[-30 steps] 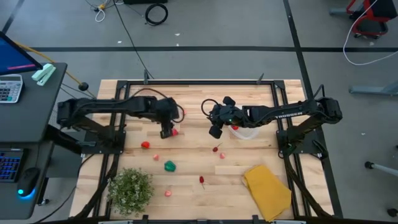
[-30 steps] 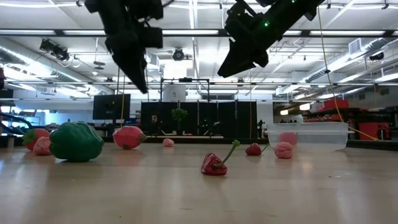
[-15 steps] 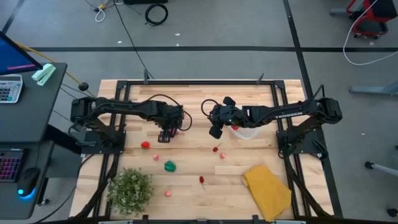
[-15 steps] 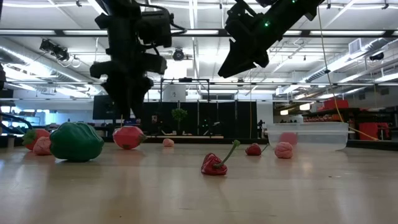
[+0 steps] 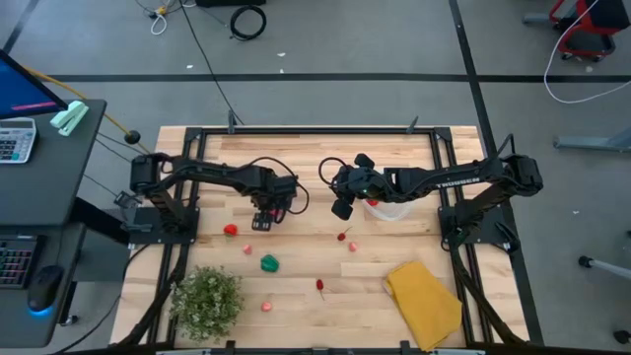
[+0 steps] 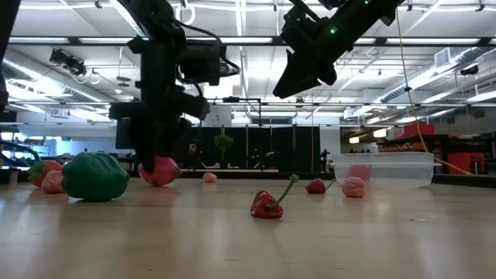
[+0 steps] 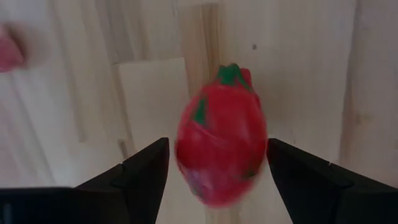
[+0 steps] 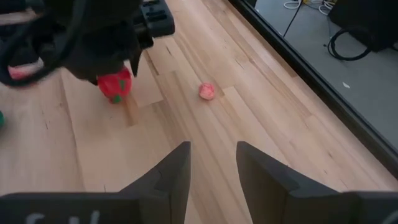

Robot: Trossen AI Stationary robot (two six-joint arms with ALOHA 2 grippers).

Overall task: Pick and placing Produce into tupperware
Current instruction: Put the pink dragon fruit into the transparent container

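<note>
— See the left end effector [image 5: 264,221]? It's down at the table [image 5: 414,168], a little left of the middle, fingers spread wide on either side of that red fruit [image 7: 222,140].

— The plump one with green flecks?

— Yes, egg-shaped, glossy red-pink, a small green tuft at one end. It lies on the wood between the two fingers; I can't tell whether either finger touches it.

— And the right end effector [image 5: 342,208]?

— Hanging above the table near the middle, just beside the tupperware [image 5: 386,209], fingers parted a little, holding nothing.

— What's the tupperware like?

— Small, rectangular, clear, with a whitish rim. It sits right of the middle, toward the far edge, with something pink-red already inside.

— The rest of the produce?

— Scattered toward the near edge. A green pepper [image 5: 269,263] left of centre, a red piece [image 5: 230,230] beside the left end effector, a small red chilli with a curled stem [image 6: 269,203], and a few pale pink bits.

— And the corners?

— A leafy green plant [image 5: 208,296] near the near-left corner, a folded yellow cloth [image 5: 424,289] near the near-right.
</note>
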